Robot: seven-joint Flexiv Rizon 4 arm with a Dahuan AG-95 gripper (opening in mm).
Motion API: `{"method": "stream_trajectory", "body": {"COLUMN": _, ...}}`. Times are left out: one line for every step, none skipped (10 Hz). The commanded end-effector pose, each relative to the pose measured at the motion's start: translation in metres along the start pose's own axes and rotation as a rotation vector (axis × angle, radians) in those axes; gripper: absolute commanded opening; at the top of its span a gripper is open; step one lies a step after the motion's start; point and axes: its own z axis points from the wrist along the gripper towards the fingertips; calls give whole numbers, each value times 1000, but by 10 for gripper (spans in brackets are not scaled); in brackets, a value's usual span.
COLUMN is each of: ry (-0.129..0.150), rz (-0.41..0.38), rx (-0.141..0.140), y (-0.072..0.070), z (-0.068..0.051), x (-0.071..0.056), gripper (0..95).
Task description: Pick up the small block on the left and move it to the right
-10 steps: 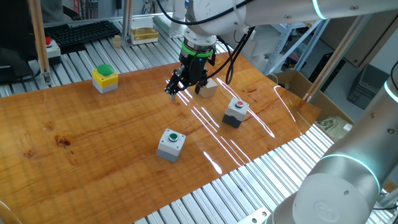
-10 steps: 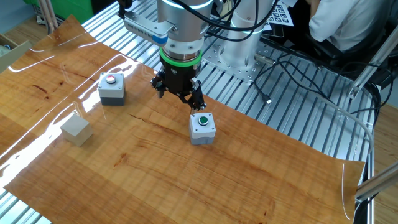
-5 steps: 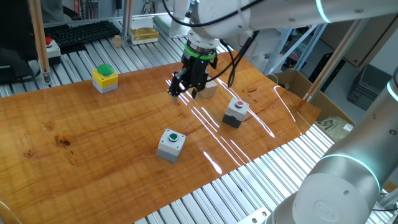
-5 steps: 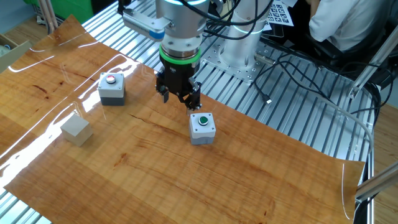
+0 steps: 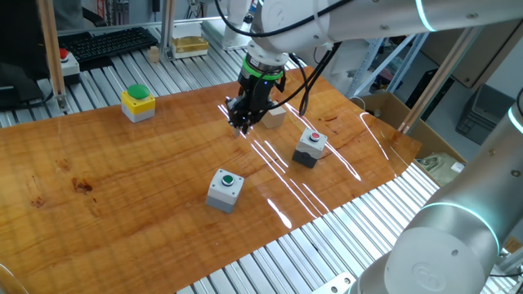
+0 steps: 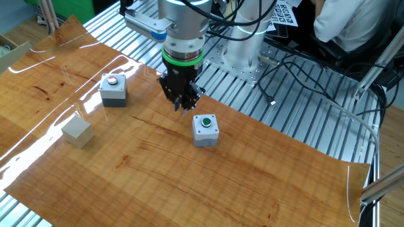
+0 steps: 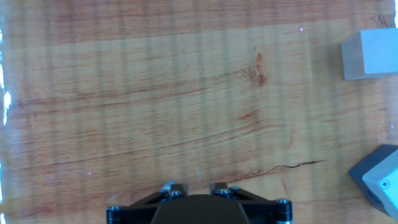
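The small block (image 5: 274, 117), a plain pale wooden cube, sits on the wooden table near the far edge, just right of my gripper (image 5: 243, 124) and partly hidden by it. In the other fixed view the block (image 6: 77, 132) lies far to the left of the gripper (image 6: 183, 106). In the hand view the block (image 7: 372, 55) is at the upper right edge, well clear of the gripper (image 7: 194, 186). The fingers stand close together, partly open with nothing between them, above bare wood.
A grey box with a red button (image 5: 310, 144) (image 6: 113, 89) stands near the block. A grey box with a green button (image 5: 225, 188) (image 6: 205, 129) is close to the gripper. A yellow box with a green dome (image 5: 137, 102) stands far off. A grey box corner (image 7: 379, 180) shows in the hand view.
The fingers were spread wide a second ago and have drawn together. The hand has hardly moved. The block and boxes have not moved.
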Motion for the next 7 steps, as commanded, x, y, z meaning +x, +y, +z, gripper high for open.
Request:
{"method": "stream_trajectory", "body": {"ry": -1, "rz": -18, "rx": 0, "y": -3, "z": 3, "x": -1, "gripper": 0}}
{"method": "stream_trajectory", "body": {"ry": -1, "rz": -34, "rx": 0, "y": -7, "z": 5, "x": -2, "gripper": 0}}
{"method": "stream_trajectory", "body": {"ry": -2, "rz": -43, "rx": 0, "y": -12, "z": 8, "x": -3, "gripper": 0}}
{"method": "stream_trajectory", "body": {"ry": -2, "rz": -48, "rx": 0, "y": -17, "z": 10, "x": -3, "gripper": 0}}
{"method": "stream_trajectory", "body": {"ry": -5, "rz": -50, "rx": 4, "y": -22, "z": 13, "x": -5, "gripper": 0}}
{"method": "stream_trajectory", "body": {"ry": -9, "rz": -54, "rx": 9, "y": -27, "z": 17, "x": -7, "gripper": 0}}
{"method": "stream_trajectory", "body": {"ry": -15, "rz": -53, "rx": 9, "y": -31, "z": 20, "x": -9, "gripper": 0}}
